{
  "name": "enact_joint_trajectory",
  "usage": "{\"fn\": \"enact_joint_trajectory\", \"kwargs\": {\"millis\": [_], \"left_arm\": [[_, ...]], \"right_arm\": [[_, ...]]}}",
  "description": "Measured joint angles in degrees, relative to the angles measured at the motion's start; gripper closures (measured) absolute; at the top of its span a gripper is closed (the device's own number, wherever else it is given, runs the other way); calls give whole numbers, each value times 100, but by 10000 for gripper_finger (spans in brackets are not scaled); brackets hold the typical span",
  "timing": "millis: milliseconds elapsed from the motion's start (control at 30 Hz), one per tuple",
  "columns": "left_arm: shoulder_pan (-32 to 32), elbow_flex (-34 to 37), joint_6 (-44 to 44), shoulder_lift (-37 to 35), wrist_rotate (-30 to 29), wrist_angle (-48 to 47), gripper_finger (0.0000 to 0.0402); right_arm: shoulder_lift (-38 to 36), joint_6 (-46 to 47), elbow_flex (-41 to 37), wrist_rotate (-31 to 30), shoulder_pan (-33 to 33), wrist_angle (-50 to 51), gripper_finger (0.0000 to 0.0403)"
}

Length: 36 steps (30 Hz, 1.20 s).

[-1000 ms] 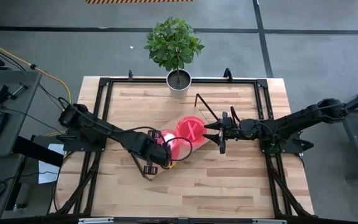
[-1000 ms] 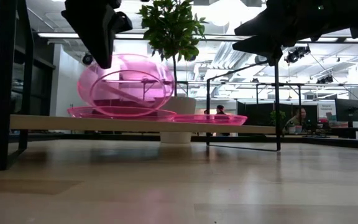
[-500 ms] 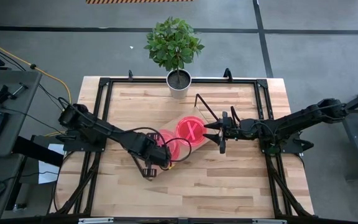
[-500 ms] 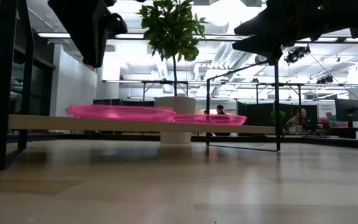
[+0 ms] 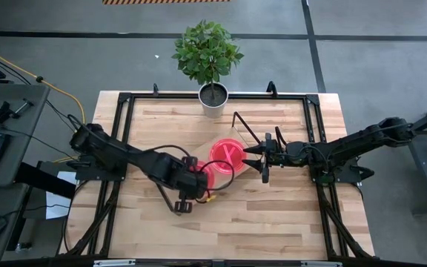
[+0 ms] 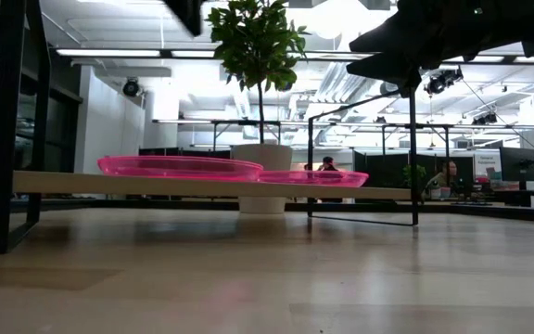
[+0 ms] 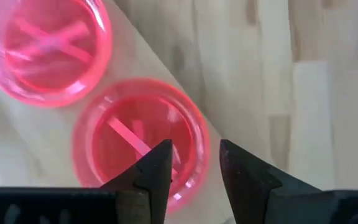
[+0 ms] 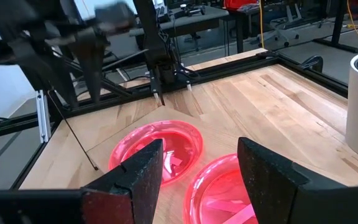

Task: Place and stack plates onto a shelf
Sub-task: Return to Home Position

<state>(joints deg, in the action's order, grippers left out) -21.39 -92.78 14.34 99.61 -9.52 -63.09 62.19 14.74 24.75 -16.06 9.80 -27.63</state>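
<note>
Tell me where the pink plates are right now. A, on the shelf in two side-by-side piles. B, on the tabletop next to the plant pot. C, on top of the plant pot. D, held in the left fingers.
A: the low view shows the plates lying in two side-by-side piles on the shelf, and the left gripper hangs open and empty over one pile.

The pink plate (image 6: 179, 167), tilted on edge under the left gripper (image 7: 194, 147) a second ago, now lies flat, stacked at the shelf's (image 6: 202, 186) end nearer the tabletop's front edge. The gripper has risen almost out of the low view, jaws apart.
</note>
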Motion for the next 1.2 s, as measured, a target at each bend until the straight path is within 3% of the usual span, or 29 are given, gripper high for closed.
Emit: {"fn": "enact_joint_trajectory", "kwargs": {"millis": [133, 233, 433, 533, 733, 967, 1200], "left_arm": [[-7, -76, -176, -4, -489, 129, 275], [-4, 185, -230, -4, -543, 626, 275], [-206, 1394, -786, -201, -603, 2643, 275], [-281, 1939, -903, -575, -778, 3188, 275], [-419, 2841, -1378, -2152, -1807, 4544, 275], [-216, 4737, -1854, -4214, -1847, 6556, 275], [289, 6389, -1897, -5775, -1636, 7270, 275]], "right_arm": [[0, 31, 0, -1, -2, -1, 208], [0, 34, 0, -1, -1, 7, 208], [-2, 43, 2, 11, 0, 82, 208], [0, 43, 2, 2, 8, 122, 208], [0, 29, 2, -19, 20, 98, 208], [0, 44, 2, -19, 20, 88, 208], [0, 26, 2, -16, 20, 84, 208]]}}
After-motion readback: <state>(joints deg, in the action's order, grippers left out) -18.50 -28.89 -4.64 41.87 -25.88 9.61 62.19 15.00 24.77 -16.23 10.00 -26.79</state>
